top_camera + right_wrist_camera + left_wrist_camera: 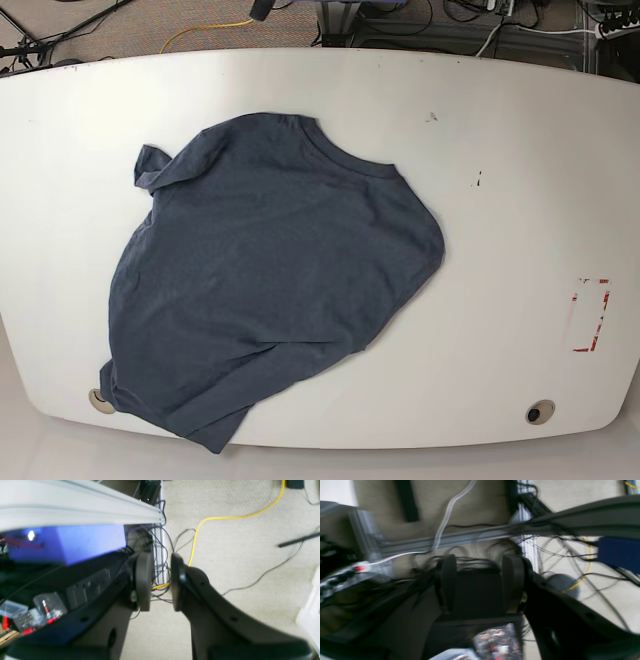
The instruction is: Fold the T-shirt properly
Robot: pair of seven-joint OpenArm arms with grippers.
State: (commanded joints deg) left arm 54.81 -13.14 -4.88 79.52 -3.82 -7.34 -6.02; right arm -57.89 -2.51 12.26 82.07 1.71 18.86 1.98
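Observation:
The T-shirt [265, 265], dark slate-blue, lies spread and rumpled on the left half of the white table [500, 180]. Its neck faces the far edge, one sleeve is crumpled at the upper left, and its hem reaches the near-left table edge. No lettering shows. Neither arm appears in the base view. In the left wrist view my left gripper [480, 582] is open, empty, over floor and cables. In the right wrist view my right gripper [161, 581] is open with a narrow gap, holding nothing, off the table over carpet.
A red-marked rectangle [590, 315] is on the table's right side, and a round grommet [540, 411] sits near the front right edge. Below the table are aluminium frame rails [75, 510], a yellow cable [225, 517] and tangled black wires [545, 550].

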